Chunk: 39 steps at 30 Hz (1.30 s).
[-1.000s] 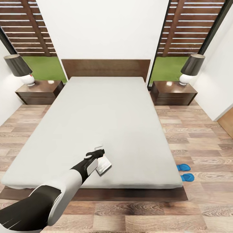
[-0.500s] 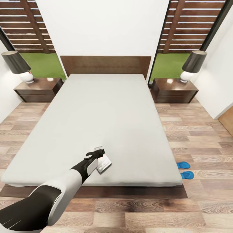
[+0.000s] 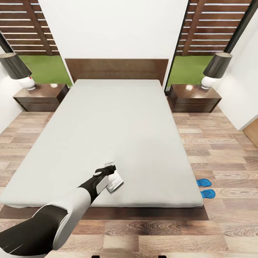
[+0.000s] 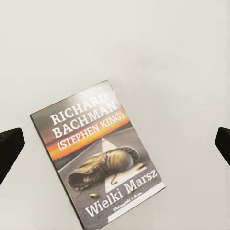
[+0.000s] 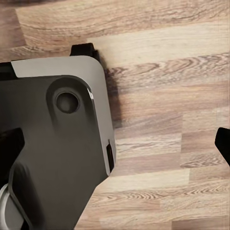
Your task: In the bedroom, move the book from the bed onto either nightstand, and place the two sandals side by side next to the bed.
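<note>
Left end effector (image 3: 111, 167) spread wide over flat, diagonal book (image 4: 98, 155) on bed (image 3: 118, 136)

Home bedroom: bed (image 3: 118, 136), nightstand (image 3: 193, 97), lamp (image 3: 215, 70), plank floor (image 3: 222, 150).

Book (image 4: 98, 155): thin paperback lying flat, face up, on the bed (image 3: 118, 136) near its foot edge, about midway across. Dark cover with white author lettering, an orange band, a picture of a worn boot, and a white title at the lower edge. It lies skewed to the mattress edges.

Bed: low double, plain light-grey mattress on a dark brown frame with a flat headboard.

Nightstands: dark brown, drawered, one at each side of the headboard, left (image 3: 39, 96) and right (image 3: 193, 97).

Sandals: bright blue, on the wood floor just beside the bed's right foot corner, one (image 3: 203, 182) near the other (image 3: 208, 194), roughly parallel.
</note>
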Available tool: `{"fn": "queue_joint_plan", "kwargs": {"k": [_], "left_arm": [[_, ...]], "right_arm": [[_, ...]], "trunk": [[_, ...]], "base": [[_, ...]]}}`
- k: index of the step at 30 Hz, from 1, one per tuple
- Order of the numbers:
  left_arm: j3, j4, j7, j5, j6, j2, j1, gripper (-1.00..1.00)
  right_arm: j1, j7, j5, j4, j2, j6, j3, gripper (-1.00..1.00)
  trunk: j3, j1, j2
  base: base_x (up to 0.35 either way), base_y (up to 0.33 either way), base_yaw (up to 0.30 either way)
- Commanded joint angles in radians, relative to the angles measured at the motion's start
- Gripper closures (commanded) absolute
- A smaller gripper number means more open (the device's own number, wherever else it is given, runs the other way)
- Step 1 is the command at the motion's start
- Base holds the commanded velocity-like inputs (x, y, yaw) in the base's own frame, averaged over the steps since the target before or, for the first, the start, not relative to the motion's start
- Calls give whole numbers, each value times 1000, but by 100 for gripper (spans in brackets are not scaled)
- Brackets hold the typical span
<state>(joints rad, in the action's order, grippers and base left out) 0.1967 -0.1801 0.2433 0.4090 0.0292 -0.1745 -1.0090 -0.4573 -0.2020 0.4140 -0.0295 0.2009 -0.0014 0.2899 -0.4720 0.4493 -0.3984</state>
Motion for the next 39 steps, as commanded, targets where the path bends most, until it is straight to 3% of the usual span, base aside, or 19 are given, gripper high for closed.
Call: {"fn": "queue_joint_plan", "kwargs": {"k": [1,16,36,39], "left_arm": [[9,1,5,10,3,0,-1,-100],[7,1,5,10,4,0,-1,-100],[8,1,5,10,5,0,-1,-100],[7,1,5,11,5,0,-1,-100]], "right_arm": [[-1,-5,11,-3,0,0,8,-100],[-1,-6,11,-3,0,0,8,-100],[-1,-6,11,-2,0,0,8,-100],[-1,-6,11,-3,0,0,8,-100]], "trunk": [[-2,1,-2],[-3,1,-2],[-3,1,-2],[-12,12,-23]], "base": [[96,0,0],[184,0,0],[66,0,0],[3,0,0]]}}
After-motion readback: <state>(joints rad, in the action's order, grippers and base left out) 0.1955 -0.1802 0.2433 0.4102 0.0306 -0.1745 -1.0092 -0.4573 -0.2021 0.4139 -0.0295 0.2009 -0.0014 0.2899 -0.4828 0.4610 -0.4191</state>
